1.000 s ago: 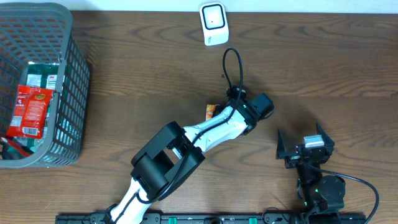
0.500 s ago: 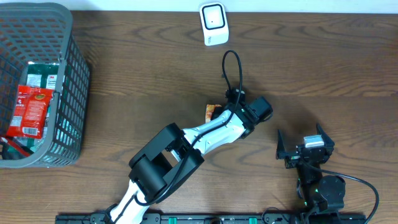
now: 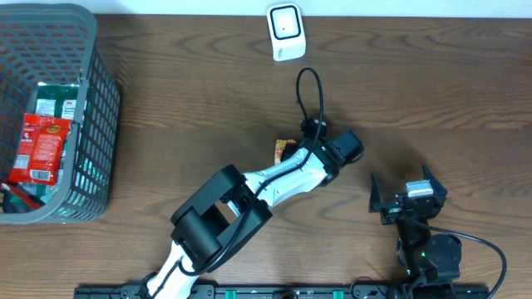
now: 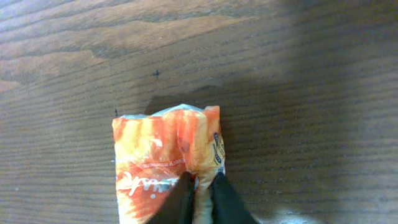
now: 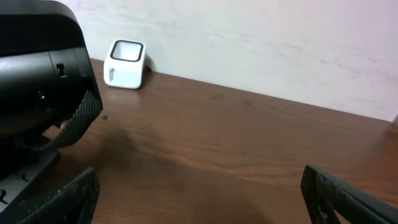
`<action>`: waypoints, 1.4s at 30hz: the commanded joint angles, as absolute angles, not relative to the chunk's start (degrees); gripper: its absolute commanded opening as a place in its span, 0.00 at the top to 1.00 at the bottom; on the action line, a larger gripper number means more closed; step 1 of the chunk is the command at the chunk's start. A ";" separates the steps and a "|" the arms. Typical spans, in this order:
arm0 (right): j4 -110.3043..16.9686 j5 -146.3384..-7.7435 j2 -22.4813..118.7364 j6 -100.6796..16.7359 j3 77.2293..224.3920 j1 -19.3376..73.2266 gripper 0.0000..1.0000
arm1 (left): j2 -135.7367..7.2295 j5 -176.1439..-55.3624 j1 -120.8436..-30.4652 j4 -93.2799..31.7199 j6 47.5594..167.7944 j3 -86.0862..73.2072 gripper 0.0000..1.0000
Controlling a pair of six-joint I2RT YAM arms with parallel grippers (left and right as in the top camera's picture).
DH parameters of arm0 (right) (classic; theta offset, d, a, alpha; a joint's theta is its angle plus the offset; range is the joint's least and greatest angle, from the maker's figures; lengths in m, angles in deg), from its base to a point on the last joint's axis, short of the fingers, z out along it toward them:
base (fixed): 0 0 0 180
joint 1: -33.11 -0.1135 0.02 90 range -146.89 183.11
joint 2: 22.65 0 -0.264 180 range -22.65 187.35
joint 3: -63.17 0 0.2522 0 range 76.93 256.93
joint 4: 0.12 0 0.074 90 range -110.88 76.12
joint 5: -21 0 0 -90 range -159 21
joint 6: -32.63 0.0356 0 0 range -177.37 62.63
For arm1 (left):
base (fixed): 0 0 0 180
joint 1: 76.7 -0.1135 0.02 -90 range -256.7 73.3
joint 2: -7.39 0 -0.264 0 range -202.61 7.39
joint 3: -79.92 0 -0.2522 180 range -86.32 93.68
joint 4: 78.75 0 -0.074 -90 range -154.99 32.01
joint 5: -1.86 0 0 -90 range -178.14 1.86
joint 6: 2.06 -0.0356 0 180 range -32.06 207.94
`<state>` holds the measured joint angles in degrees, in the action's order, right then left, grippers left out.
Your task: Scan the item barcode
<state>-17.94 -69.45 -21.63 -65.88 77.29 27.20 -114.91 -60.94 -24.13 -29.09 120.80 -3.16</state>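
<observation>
The item, an orange snack packet (image 4: 163, 148), lies on the wooden table, and in the left wrist view my left gripper (image 4: 201, 182) is shut on a pinched fold of its wrapper. From overhead only the packet's left edge (image 3: 283, 149) shows beside the left gripper (image 3: 298, 153); the arm hides the remainder. No barcode shows on the packet. The white scanner (image 3: 284, 31) stands at the table's far edge, also in the right wrist view (image 5: 126, 64). My right gripper (image 3: 404, 190) rests open near the front right, nothing between its fingers (image 5: 62, 199).
A grey plastic basket (image 3: 93, 108) at the far left holds a red packet (image 3: 41, 148) and other items. The left arm's black cable (image 3: 312, 91) loops between the packet and the scanner. Bare wood lies to the right of the scanner.
The left gripper's fingers have closed on the orange packet, and its wrist has barely moved. The right arm has not moved.
</observation>
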 commanded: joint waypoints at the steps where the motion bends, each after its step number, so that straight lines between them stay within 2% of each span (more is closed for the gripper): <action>1: -18.18 -69.71 -21.89 -66.65 77.25 27.02 0.01 | -116.92 -64.26 -24.61 -28.04 121.46 -5.65 0.93; 6: -18.18 -69.71 -21.89 -66.65 77.25 27.00 0.01 | -114.71 -63.78 -24.67 -27.49 120.98 -5.02 0.93; 11: -18.18 -69.71 -21.89 -66.65 77.25 27.00 0.01 | -106.19 -63.47 -25.24 -27.58 121.26 -4.76 0.93; 17: -18.18 -69.71 -21.89 -66.65 77.25 27.02 0.01 | -99.39 -69.33 -25.53 -27.67 121.28 -4.76 0.93; 18: -18.18 -69.71 -21.89 -66.65 77.25 27.02 0.01 | -98.67 -75.80 -26.49 -28.23 121.70 -4.76 0.93; 27: -18.18 -69.71 -21.89 -66.65 77.25 27.00 0.01 | -98.97 -107.58 -35.45 -33.65 121.63 -4.78 0.93; 29: -18.18 -69.71 -21.89 -66.65 77.25 27.00 0.01 | -99.34 -118.27 -38.64 -36.50 121.39 -4.91 0.93; 35: -18.18 -69.71 -21.89 -66.65 77.25 27.02 0.01 | -99.76 -119.51 -39.10 -42.57 120.78 -7.53 0.93; 38: -18.18 -69.71 -21.89 -66.65 77.25 27.02 0.01 | -99.80 -125.68 -38.86 -54.33 121.57 -12.10 0.93; 42: -18.18 -69.71 -21.89 -66.65 77.25 27.00 0.01 | -99.83 -126.73 -39.16 -62.53 124.78 -15.75 0.93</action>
<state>-17.92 -69.45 -21.63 -65.88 77.29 27.20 -99.00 -122.66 -38.92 -59.27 122.40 -13.43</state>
